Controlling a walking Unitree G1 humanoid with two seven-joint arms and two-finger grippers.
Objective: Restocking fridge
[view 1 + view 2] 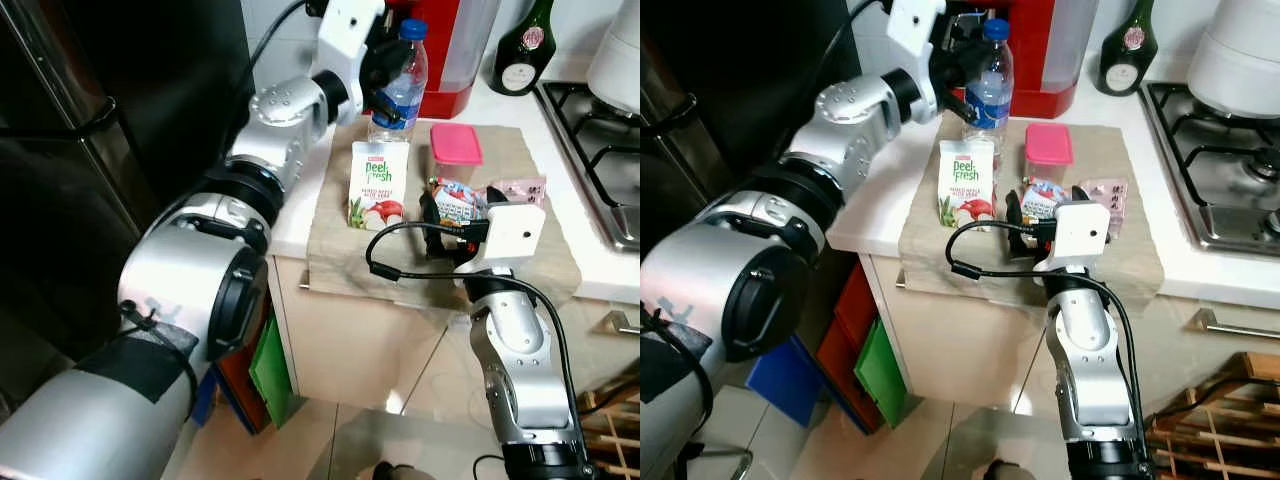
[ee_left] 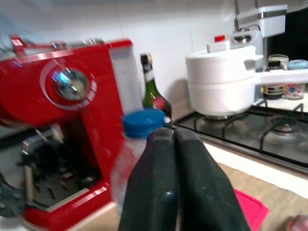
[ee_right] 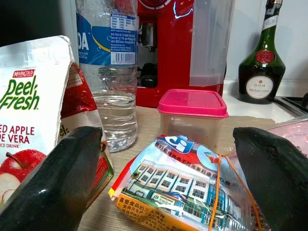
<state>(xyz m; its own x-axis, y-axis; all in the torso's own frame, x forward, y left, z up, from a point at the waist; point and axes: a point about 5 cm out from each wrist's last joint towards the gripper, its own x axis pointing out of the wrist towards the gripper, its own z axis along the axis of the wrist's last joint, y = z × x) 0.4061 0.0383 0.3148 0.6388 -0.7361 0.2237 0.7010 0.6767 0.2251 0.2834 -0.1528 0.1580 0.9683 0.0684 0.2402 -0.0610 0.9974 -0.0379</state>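
restocking looks like it has just begun, going by what i can see. all the food is out on the counter (image 1: 300,215), on a beige cloth (image 1: 520,160). none of it is in the fridge (image 1: 90,150), the big dark thing on the robot's left, and i cannot tell if its door is open.

the left pincer (image 1: 388,75) is up by the water bottle (image 1: 402,85), next to its top half. in the left wrist view its two black fingers (image 2: 163,183) are pressed together with nothing between them, and the blue cap sits just behind them. so it is closed and not holding the bottle.

the right pincer (image 3: 168,178) is spread wide, one finger on each side of a snack packet (image 3: 187,187) with a rubber band around it. the fingers do not touch the packet yet. my guess is that the packet is the next thing to be picked up.

containers:
- the water bottle is about a quarter full of clear water, cap on.
- the juice carton (image 1: 379,185) stands up straight and is shut.
- the small tub with a pink lid (image 1: 455,150) is closed, and i cannot see anything inside it.
- a pink packet (image 1: 520,190) lies just beside the snack packet.

everything still needs to go in the fridge.
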